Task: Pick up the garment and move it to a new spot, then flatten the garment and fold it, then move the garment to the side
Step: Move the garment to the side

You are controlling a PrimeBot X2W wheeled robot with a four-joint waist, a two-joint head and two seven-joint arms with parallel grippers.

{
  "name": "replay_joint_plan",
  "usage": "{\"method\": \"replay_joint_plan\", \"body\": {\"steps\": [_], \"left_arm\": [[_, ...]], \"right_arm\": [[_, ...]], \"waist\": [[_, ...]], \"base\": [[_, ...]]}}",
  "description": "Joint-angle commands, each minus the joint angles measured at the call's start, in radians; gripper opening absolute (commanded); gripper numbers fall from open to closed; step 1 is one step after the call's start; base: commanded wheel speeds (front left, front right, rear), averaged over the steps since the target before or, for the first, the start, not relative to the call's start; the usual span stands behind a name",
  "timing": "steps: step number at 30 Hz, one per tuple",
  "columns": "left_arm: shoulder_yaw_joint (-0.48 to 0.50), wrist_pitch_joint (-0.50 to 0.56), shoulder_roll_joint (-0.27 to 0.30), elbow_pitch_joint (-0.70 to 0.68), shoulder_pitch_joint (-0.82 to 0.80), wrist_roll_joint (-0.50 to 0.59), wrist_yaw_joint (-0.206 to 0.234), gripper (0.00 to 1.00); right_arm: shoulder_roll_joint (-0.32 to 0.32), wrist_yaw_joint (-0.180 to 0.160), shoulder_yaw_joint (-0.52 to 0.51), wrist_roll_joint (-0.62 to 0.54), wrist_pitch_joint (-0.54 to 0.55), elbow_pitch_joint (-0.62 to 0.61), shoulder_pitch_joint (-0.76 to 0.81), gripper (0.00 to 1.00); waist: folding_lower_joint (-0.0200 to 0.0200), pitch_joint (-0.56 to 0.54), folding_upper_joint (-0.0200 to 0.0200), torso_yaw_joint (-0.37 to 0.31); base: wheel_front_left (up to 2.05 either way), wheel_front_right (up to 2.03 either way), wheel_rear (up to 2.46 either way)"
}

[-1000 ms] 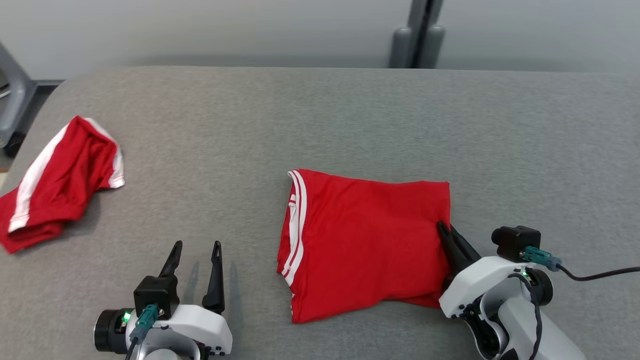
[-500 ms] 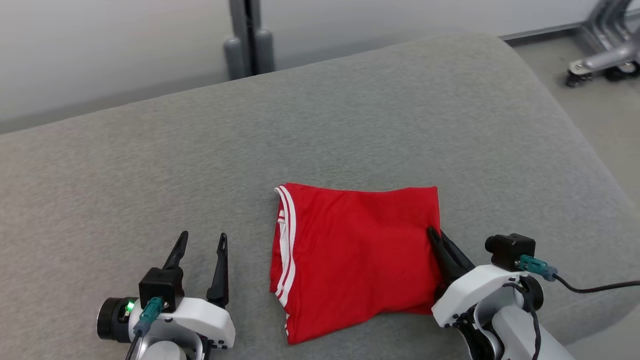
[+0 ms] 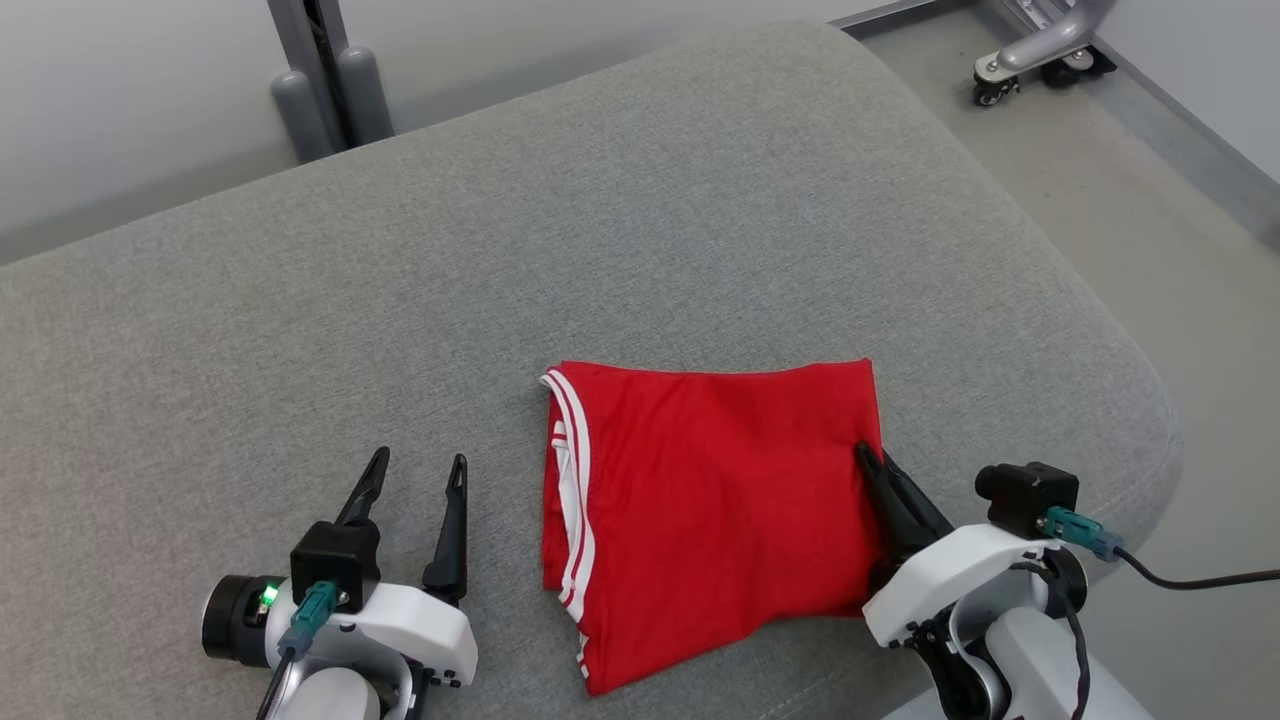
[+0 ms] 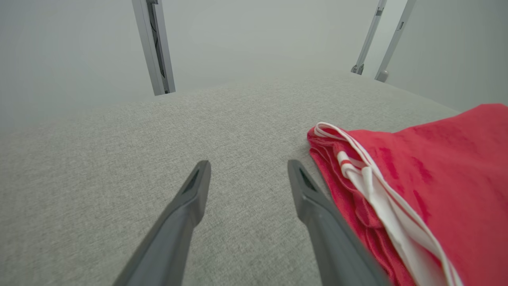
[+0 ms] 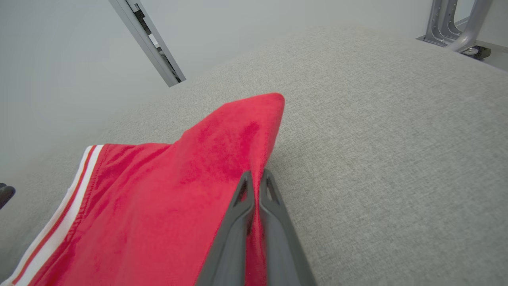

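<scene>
**Head view.** The red knit garment with white striped trim (image 3: 710,510) lies folded into a rough rectangle on the grey fabric-covered desk (image 3: 600,230), near the front edge and towards the desk's rounded right end. The striped hem faces the robot's left. The right claw (image 3: 872,455) is closed on the garment's right edge, about halfway along it. A grip there probably allows the whole folded stack to be dragged sideways without opening the fold. The left claw (image 3: 420,458) rests low over bare desk, just beside the striped hem, with its jaws spread wide and nothing between them. Its position suggests it is parked clear of the cloth so that it does not disturb the layers. Pale floor (image 3: 1150,200) is visible beyond the desk's right end.

**Left wrist view.** The two dark fingers of the left claw (image 4: 249,163) stand well apart over the grey surface. The garment's stacked, striped edge (image 4: 381,194) lies just to the side of one finger. Whether that finger touches the cloth cannot be determined from this angle.

**Right wrist view.** The right claw (image 5: 257,174) has its fingers pressed together with red fabric pinched between them. The cloth rises slightly into a ridge towards the far corner, which indicates tension from the grip. How many layers are caught cannot be seen.

**Task status (judgement).** Folding appears complete. The remaining step is to move the garment to the side.
</scene>
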Motion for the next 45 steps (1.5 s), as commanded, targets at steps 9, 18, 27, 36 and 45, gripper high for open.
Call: {"method": "replay_joint_plan", "body": {"steps": [9,18,27,36,45], "left_arm": [[-0.013,-0.002,0.005,-0.011,-0.045,0.040,-0.024,1.00],[-0.007,-0.002,0.018,-0.022,-0.089,0.083,-0.042,1.00],[-0.012,-0.002,0.020,-0.038,-0.118,0.098,-0.050,1.00],[-0.015,-0.002,0.018,-0.044,-0.123,0.101,-0.051,1.00],[-0.013,-0.002,0.016,-0.039,-0.135,0.097,-0.052,1.00]], "right_arm": [[-0.007,0.000,-0.146,-0.140,0.000,0.030,-0.111,0.00],[-0.047,0.000,-0.459,-0.436,-0.001,0.165,-0.311,0.00],[-0.175,0.000,-0.829,-0.730,0.000,0.237,-0.398,0.00],[-0.225,0.000,-1.090,-1.003,0.000,0.207,-0.429,0.00],[-0.280,0.000,-1.197,-1.131,0.000,0.186,-0.487,1.00]], "waist": [[0.0000,0.058,-0.0001,0.097],[0.0000,0.135,-0.0001,0.225],[0.0000,0.170,-0.0001,0.309],[0.0000,0.183,-0.0001,0.354],[0.0000,0.189,-0.0001,0.380]], "base": [[0.00,0.00,0.00],[0.00,0.00,0.00],[0.00,0.00,0.00],[0.00,0.00,0.00],[0.00,0.00,0.00]]}}
